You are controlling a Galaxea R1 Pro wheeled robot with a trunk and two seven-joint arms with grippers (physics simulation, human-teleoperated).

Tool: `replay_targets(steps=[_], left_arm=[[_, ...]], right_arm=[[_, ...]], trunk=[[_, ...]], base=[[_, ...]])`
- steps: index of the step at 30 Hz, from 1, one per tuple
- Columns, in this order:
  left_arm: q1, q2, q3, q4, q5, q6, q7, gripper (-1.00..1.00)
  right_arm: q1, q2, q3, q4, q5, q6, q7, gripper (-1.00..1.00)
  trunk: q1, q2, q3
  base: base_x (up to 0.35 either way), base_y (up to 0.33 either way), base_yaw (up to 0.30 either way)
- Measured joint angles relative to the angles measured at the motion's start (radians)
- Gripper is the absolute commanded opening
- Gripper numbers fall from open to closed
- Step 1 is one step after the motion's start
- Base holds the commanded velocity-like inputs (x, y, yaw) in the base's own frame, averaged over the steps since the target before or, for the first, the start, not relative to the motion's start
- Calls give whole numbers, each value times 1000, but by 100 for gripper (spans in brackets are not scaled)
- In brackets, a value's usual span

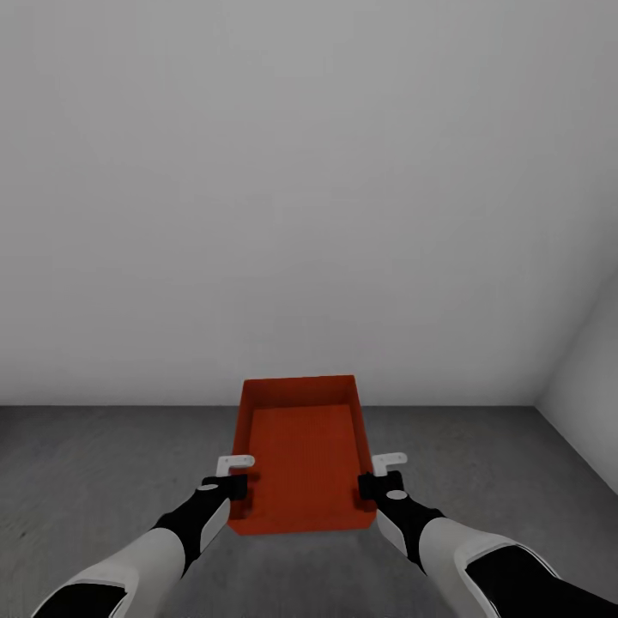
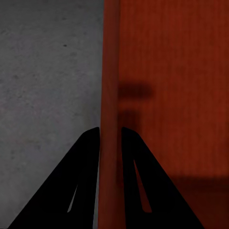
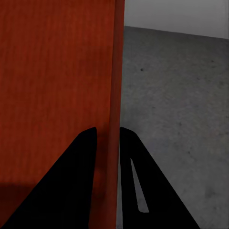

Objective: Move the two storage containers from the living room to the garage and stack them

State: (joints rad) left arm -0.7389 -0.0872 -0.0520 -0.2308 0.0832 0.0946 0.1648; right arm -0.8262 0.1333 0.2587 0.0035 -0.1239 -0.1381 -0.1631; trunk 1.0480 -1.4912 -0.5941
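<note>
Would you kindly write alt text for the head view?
Both grippers, left and right, clamp opposite side walls of an empty orange-red storage container, held over a grey concrete floor before a plain white wall.

Flat, even, dim-to-moderate light with no visible source and no glare. The plain white-grey wall (image 1: 309,172) darkens slightly toward 6 o'clock in the head view. The open orange-red rectangular plastic bin (image 1: 302,446) is shaded deeper red on its inner walls than on its bottom. In the left wrist view a soft dark shadow patch lies on the bin's bottom, with darker shade toward 5 o'clock. The mottled grey concrete floor (image 3: 176,105) looks softly blurred in both wrist views. The black fingers (image 2: 71,191) are slotted silhouettes.
</note>
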Motion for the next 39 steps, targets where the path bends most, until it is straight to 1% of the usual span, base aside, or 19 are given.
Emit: replay_targets(steps=[39], left_arm=[[0,0,-1,-2,0,3,0,-100]], right_arm=[[0,0,-2,0,1,1,0,-100]], trunk=[[150,-273,-185]], base=[[0,0,0]])
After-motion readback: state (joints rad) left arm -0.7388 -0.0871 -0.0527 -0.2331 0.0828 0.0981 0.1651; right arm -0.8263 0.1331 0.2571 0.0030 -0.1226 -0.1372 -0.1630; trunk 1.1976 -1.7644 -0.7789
